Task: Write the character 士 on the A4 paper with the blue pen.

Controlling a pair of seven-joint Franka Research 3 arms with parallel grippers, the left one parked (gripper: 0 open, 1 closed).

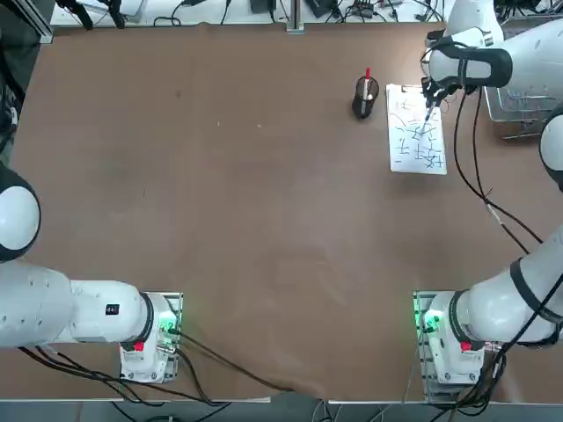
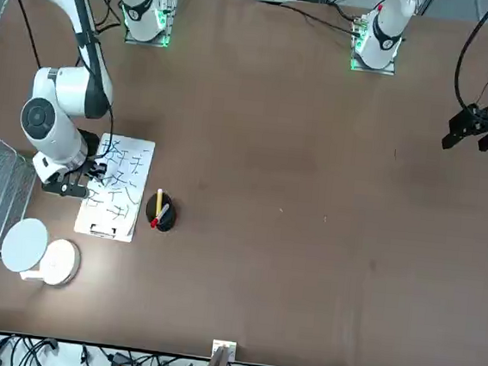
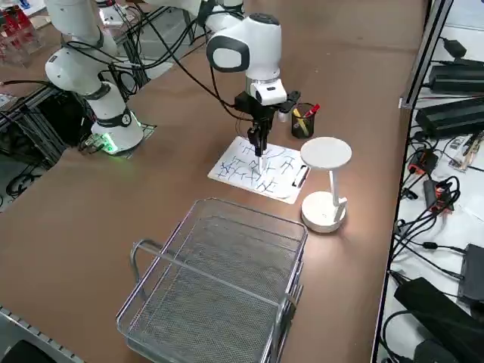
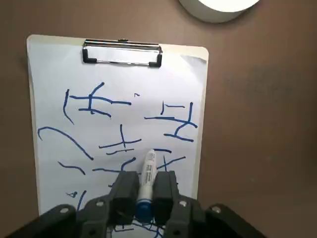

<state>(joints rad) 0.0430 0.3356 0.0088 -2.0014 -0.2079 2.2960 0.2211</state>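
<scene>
My right claw (image 4: 144, 191) is clamped on the blue pen (image 4: 147, 178), held upright so its tip meets the A4 paper (image 4: 49, 64) squarely, near the sheet's middle among the blue strokes. The paper lies on the counter (image 1: 220, 220) just beside the pen cup (image 1: 365, 97), its clip (image 4: 122, 52) pinning it against the pen's drag.

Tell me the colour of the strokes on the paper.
Blue, on the white A4 paper; clearest in the right wrist view.

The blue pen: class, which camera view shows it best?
The right wrist view: the blue pen fills the frame's middle, clamped in the right gripper over the A4 paper. The other three views show only a thin sliver.
</scene>
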